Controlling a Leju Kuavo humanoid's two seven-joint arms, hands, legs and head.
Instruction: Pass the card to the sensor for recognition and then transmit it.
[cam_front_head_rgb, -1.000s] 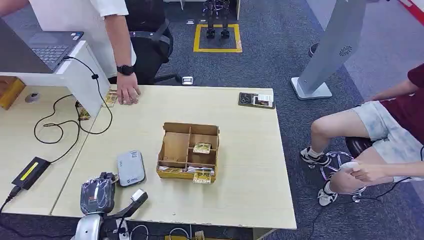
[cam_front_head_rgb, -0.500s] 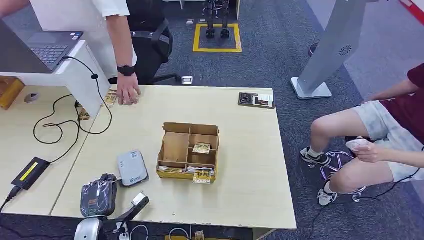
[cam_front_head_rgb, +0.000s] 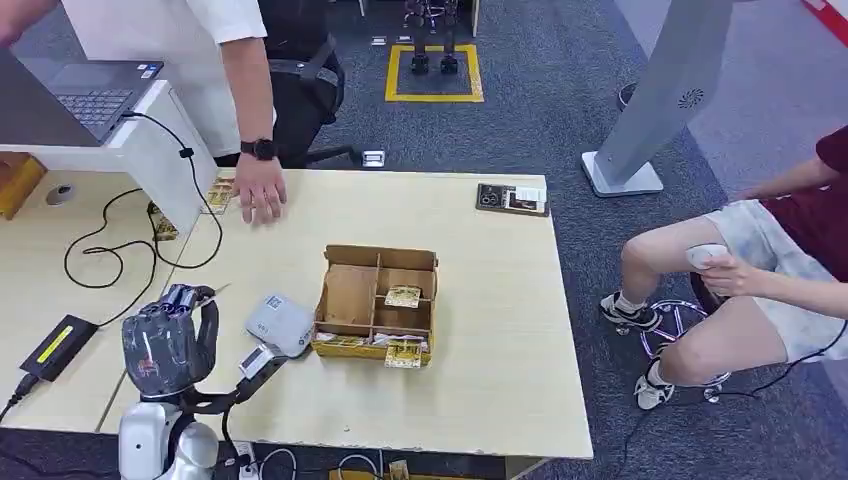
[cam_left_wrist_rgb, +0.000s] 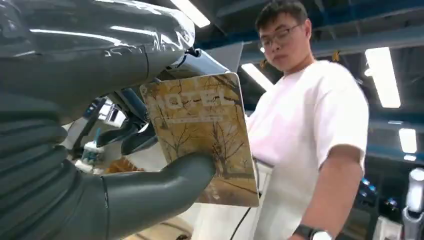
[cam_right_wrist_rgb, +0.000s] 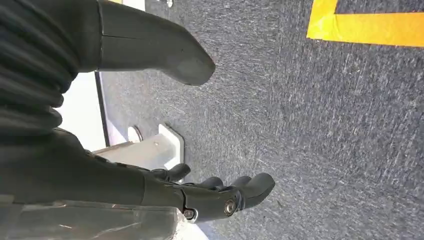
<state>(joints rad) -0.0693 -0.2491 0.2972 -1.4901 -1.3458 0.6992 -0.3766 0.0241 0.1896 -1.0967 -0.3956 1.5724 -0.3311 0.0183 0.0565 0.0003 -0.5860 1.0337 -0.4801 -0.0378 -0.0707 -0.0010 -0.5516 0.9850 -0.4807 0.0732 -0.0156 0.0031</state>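
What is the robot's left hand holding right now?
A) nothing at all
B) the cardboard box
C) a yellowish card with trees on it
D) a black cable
C: in the left wrist view the left hand pinches a yellowish card, printed with bare trees, between its thumb and fingers.

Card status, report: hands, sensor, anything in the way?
Left hand holds card, raised near sensor. Right hand open, hanging over floor. Person's hand on table's far edge, clear of the sensor.
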